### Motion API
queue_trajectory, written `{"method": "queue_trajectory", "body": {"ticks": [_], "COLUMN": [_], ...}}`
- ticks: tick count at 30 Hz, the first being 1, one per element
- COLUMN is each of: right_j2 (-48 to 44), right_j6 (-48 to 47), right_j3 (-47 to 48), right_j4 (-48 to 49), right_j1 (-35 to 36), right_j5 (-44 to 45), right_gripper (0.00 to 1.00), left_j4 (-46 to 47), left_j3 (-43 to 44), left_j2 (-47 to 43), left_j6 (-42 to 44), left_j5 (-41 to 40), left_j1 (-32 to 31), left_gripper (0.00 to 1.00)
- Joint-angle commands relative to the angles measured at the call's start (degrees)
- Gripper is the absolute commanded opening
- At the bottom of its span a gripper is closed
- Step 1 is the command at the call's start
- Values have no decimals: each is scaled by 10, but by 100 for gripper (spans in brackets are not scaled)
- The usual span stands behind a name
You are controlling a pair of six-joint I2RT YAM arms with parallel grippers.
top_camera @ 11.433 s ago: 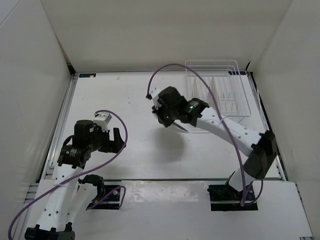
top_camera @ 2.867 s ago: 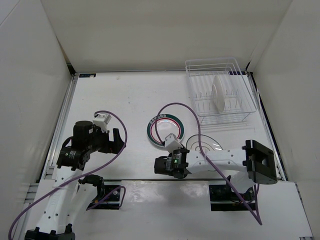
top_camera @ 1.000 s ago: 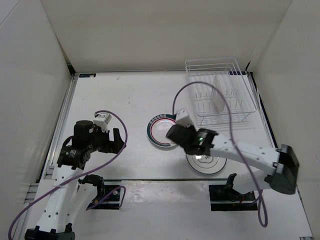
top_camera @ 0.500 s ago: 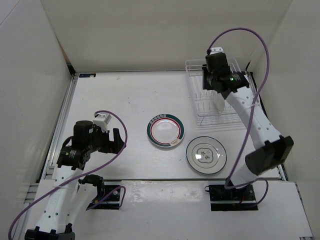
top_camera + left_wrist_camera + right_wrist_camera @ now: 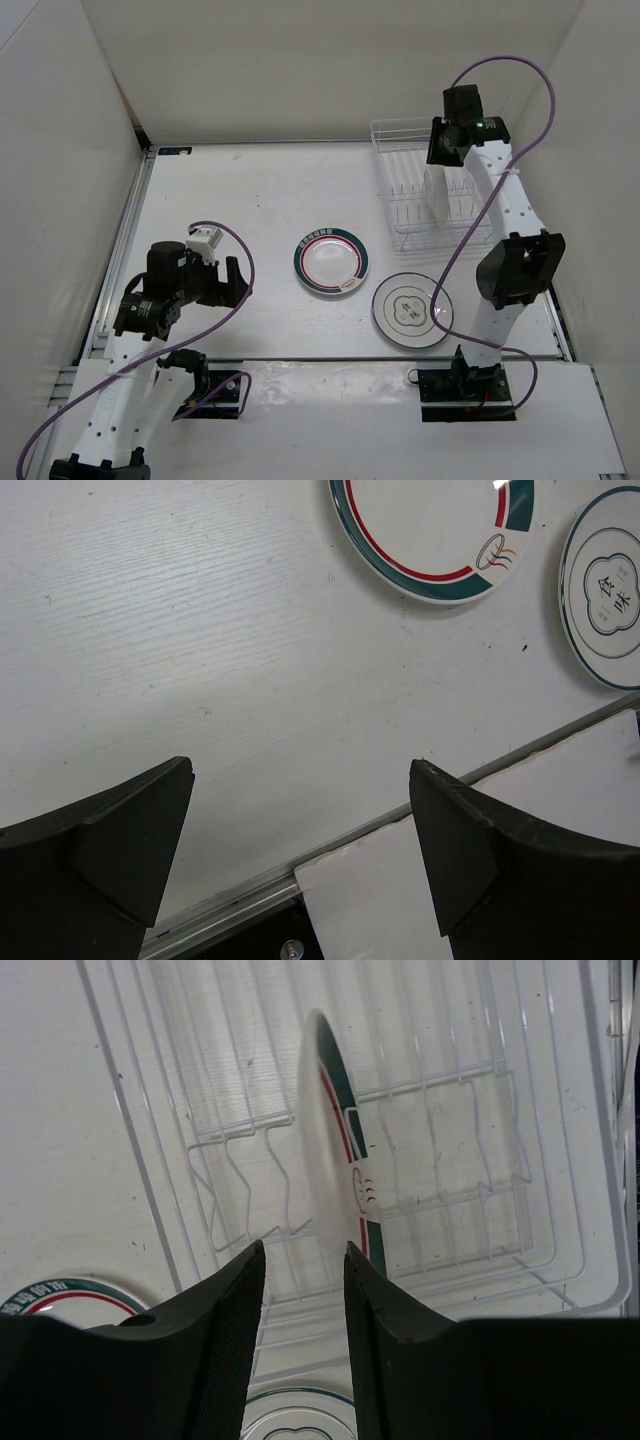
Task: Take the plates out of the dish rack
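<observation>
The white wire dish rack point(image 5: 478, 215) stands at the back right. One white plate with a green-and-red rim point(image 5: 436, 195) stands on edge in it. My right gripper point(image 5: 443, 158) hovers above this plate, open and empty. In the right wrist view the plate point(image 5: 335, 1150) stands just beyond the narrow gap between my fingertips point(image 5: 305, 1250), within the rack point(image 5: 125, 1110). A green-and-red ringed plate point(image 5: 331, 263) and a plate with a grey centre motif point(image 5: 411, 309) lie flat on the table. My left gripper point(image 5: 233, 280) is open and empty at the near left.
White walls enclose the table on three sides. A metal rail point(image 5: 380, 825) and a white ledge run along the near edge. Both flat plates also show in the left wrist view, the ringed one point(image 5: 430, 530) and the motif one point(image 5: 605, 590).
My right arm set the motif plate beside the ringed plate, let go, and swung back over the rack. In the last half second it shifted slightly right. The left arm has not moved.
</observation>
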Motion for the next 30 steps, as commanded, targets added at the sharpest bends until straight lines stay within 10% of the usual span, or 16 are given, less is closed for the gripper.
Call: {"method": "queue_trajectory", "body": {"ticks": [1,18,30], "right_j2": [-3,70,77], "right_j6": [8,32,37], "right_j3": [29,10,14], "right_j4": [-9,16,26], "right_j1": [-22,-59,-63], "right_j5": [-32,-114,-120], "right_gripper": [41,38,14], "left_j4": [-2,-1,-3], "left_j3": [2,2,3], "left_j2": [-1,6,4], "left_j6": [1,1,1], "left_j5": [5,3,0], "left_j1": [-3,-2,-2], "left_gripper": [100,100,100]}}
